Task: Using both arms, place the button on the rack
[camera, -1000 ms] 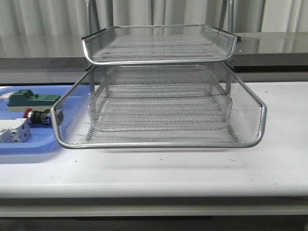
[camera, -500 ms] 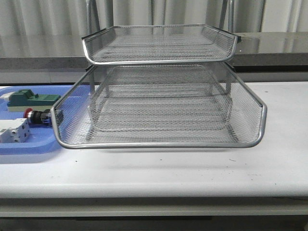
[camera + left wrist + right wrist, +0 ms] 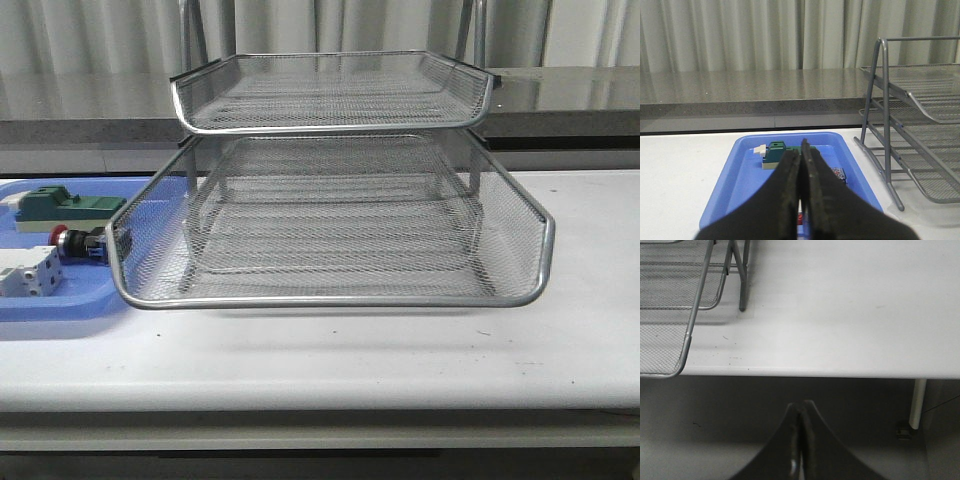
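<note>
The button [image 3: 78, 241] lies on its side in the blue tray, red head pointing left, just left of the rack's lower front corner. The rack [image 3: 330, 215] stands mid-table, its wire trays empty. No gripper shows in the front view. In the left wrist view my left gripper [image 3: 800, 155] is shut and empty, held level in front of the tray; it hides most of the button, of which a red bit [image 3: 799, 218] shows between the fingers. My right gripper [image 3: 801, 405] is shut and empty, higher than the table top, to the right of the rack's corner [image 3: 685, 315].
The blue tray [image 3: 40, 305] at the table's left also holds a green block [image 3: 65, 208] and a white terminal block [image 3: 28, 272]. The white table [image 3: 840, 315] stretches right of the rack. A table leg [image 3: 916, 402] stands under the front edge.
</note>
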